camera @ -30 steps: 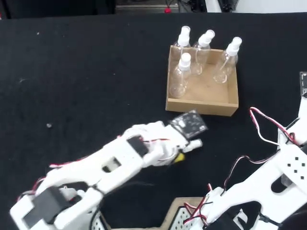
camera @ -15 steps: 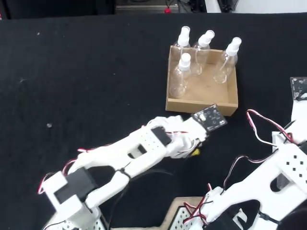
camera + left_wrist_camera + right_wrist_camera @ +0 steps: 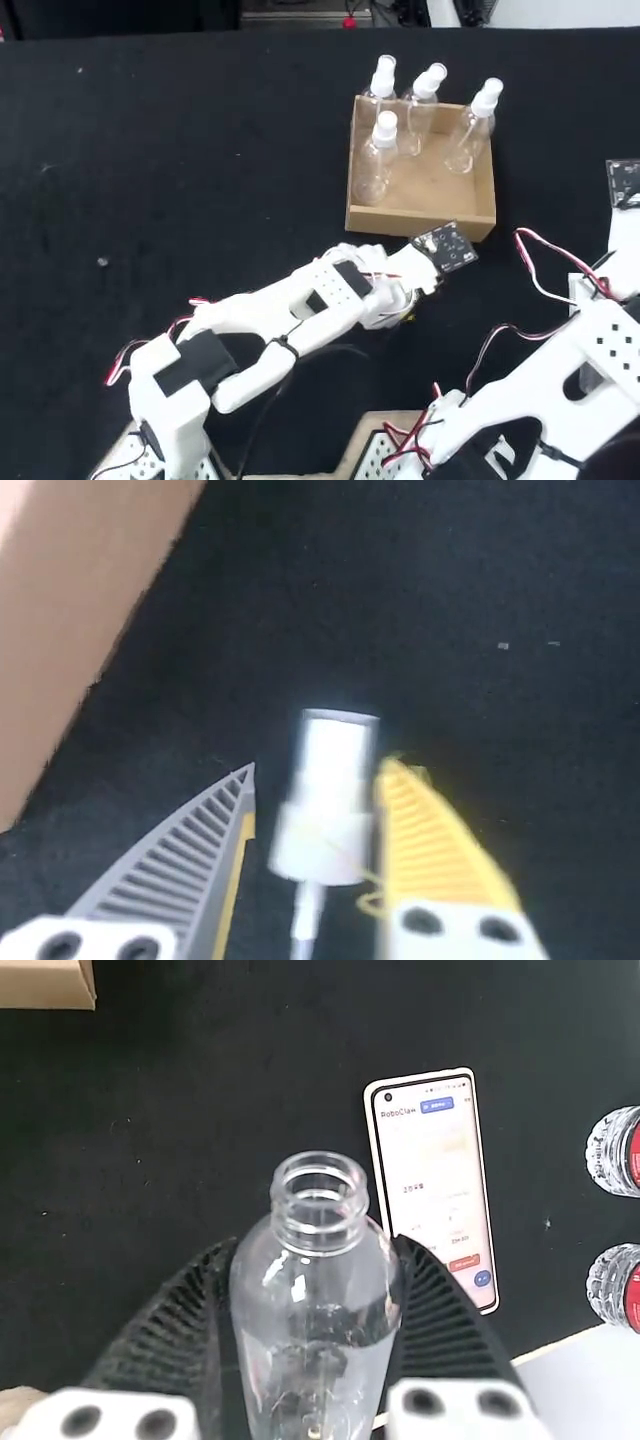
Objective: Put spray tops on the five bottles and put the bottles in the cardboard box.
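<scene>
Step in hand: capping what I judge is the last bottle. Left hand (image 3: pixel 318 772) is closing around spray top (image 3: pixel 322 825) just in front of cardboard box (image 3: pixel 420 215). Head points away from wrist, dip tube trails back, long axis along the hand. Right hand (image 3: pixel 315 1255) clamps bare bottle (image 3: pixel 312 1300), open mouth toward its wrist cam. I'd align both axes, tube in first, seat w/o tilt.

You've got a matt black cloth tabletop (image 3: pixel 200 150), matt raw cardboard box (image 3: pixel 420 222), glossy clear plastic bottle (image 3: pixel 315 1300), smooth white plastic spray top (image 3: pixel 325 810). Ribbed matt plastic on left claw (image 3: pixel 318 768) and right claw (image 3: pixel 312 1250).
</scene>
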